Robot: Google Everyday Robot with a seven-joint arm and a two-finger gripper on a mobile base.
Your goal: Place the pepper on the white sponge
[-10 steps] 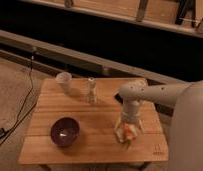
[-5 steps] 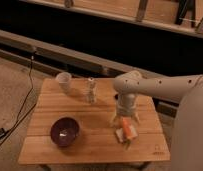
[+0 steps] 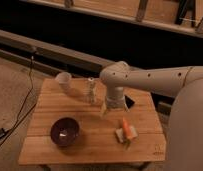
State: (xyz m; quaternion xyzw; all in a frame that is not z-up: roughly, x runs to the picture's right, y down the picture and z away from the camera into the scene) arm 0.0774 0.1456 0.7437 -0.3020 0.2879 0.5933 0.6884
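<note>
I see the pepper (image 3: 126,128) lying on the white sponge (image 3: 123,134) at the table's (image 3: 90,150) near right, and the gripper (image 3: 114,106) hovers just behind it, holding nothing, fingers spread.

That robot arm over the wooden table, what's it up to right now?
The pepper lies on the white sponge near the table's front right. The arm's claw is above and behind them, holding nothing and touching neither. A purple bowl sits front left; a white cup and a pale bottle stand toward the back. The placing looks done.
</note>
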